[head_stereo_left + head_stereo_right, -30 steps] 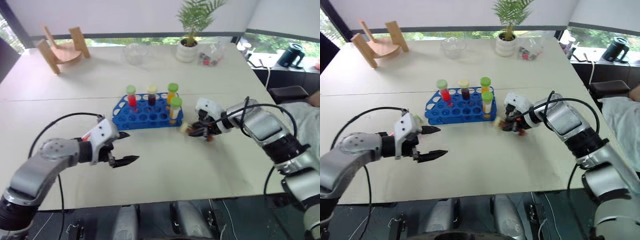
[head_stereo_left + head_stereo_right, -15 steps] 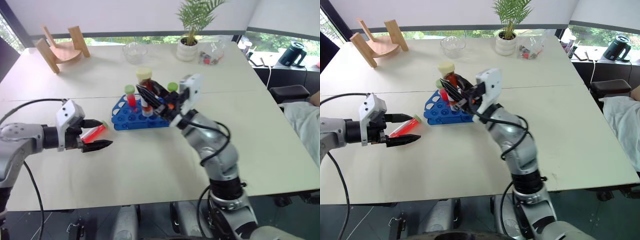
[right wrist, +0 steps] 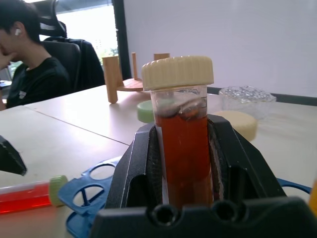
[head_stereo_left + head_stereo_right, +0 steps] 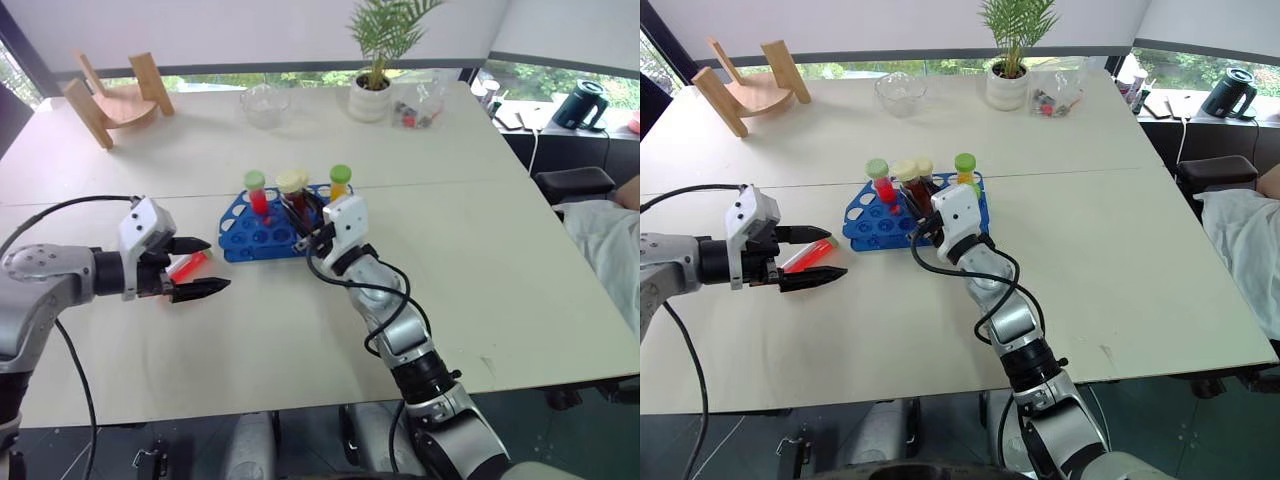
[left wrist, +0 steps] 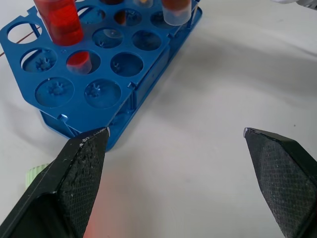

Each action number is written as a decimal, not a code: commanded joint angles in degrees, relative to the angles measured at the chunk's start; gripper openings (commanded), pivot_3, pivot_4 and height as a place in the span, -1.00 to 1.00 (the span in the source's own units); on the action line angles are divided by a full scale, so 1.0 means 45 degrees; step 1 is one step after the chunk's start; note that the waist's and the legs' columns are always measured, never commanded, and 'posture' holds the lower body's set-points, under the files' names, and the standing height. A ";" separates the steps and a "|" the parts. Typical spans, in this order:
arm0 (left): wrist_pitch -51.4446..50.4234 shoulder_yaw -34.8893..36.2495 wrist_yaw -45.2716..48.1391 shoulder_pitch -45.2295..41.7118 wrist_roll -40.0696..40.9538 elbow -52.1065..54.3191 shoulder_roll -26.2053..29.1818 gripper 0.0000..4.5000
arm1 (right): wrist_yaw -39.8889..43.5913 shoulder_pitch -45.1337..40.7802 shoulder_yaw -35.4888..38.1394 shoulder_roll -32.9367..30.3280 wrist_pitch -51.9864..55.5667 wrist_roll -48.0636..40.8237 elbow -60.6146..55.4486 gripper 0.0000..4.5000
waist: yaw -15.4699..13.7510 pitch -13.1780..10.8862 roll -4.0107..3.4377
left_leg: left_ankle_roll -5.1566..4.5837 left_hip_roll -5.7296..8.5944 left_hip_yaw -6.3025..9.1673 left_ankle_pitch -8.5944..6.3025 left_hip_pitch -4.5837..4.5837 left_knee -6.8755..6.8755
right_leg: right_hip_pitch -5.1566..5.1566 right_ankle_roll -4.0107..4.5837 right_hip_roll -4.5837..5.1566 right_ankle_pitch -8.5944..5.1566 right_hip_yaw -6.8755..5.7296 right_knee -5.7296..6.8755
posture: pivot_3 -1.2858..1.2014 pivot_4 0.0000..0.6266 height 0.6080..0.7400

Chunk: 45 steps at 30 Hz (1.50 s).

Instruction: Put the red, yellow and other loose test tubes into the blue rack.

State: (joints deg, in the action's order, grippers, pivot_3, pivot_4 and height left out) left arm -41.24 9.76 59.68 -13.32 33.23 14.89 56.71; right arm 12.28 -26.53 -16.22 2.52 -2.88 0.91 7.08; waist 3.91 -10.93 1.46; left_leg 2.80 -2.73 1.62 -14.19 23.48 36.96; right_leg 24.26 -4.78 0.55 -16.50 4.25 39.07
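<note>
The blue rack [image 4: 250, 240] stands mid-table with a red tube with a green cap [image 4: 257, 193] and an orange tube with a green cap [image 4: 340, 181] upright in it. My right gripper [image 4: 308, 213] is shut on a dark red tube with a cream cap [image 3: 182, 144], held upright just over the rack's right part beside another cream-capped tube [image 4: 926, 166]. A loose red tube [image 4: 186, 266] lies on the table left of the rack, below my open left gripper [image 4: 216, 265], which does not touch it.
At the far side of the table are a wooden stand [image 4: 110, 92], a glass bowl [image 4: 265, 102], a potted plant [image 4: 373, 92] and a clear container [image 4: 420, 105]. A person [image 3: 34, 64] sits beyond the table's left end.
My right arm swung left from the table beside the rack, lifted the cream-capped tube high, then lowered it to the rack. My left gripper shifted left, and the lying red tube now lies below it.
</note>
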 commanded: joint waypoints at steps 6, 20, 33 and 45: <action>-0.0100 0.0214 -0.0202 -0.0027 0.0159 0.0356 -0.0182 1.00 | -0.0426 -0.0422 0.0135 0.0823 -0.1745 0.0282 0.1507 -0.61 | 0.0010 0.0001 0.0002 | 0.0000 -0.0001 0.0002 0.0000 -0.0001 0.0001 | -0.0001 0.0000 0.0000 0.0000 0.0001 0.0002 | 0.03 -0.52 1.00; -0.0124 0.0298 -0.0296 0.0073 0.0143 0.0353 -0.0110 1.00 | -0.0640 -0.0729 0.0202 0.0967 -0.3122 0.0799 0.2992 -0.39 | 0.0019 0.0001 0.0002 | 0.0003 0.0000 0.0003 0.0002 -0.0009 0.0002 | -0.0002 0.0001 0.0000 0.0001 0.0003 0.0014 | 0.03 -0.52 1.00; -0.0081 0.0841 -0.0945 -0.0697 -0.0005 -0.0226 -0.0075 1.00 | 0.0567 -0.0275 -0.0240 0.0186 -0.1919 0.0822 -0.1059 0.99 | -0.0033 -0.0001 0.0000 | 0.0004 0.0001 0.0008 0.0002 -0.0006 0.0004 | -0.0002 0.0001 0.0000 0.0001 0.0003 0.0015 | 0.03 -0.52 1.00; -0.1797 -0.3303 0.0172 -0.4256 -0.3066 -0.2831 0.2807 1.00 | 0.6262 -0.0883 0.2512 -0.6156 0.9826 -0.8923 -0.9346 0.99 | -0.0354 -0.0009 -0.0013 | 0.0001 0.0007 0.0009 0.0001 -0.0006 0.0007 | -0.0017 -0.0002 0.0000 -0.0006 -0.0010 0.0011 | 0.03 -0.52 1.00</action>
State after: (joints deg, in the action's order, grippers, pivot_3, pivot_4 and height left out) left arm -48.59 -2.11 58.65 -30.72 21.75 1.77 68.56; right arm 35.77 -31.11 -6.55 -21.61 33.50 -30.67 -30.57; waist 2.32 -10.97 1.40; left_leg 2.80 -2.70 1.66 -14.19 23.46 37.01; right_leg 24.18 -4.78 0.57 -16.54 4.20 39.11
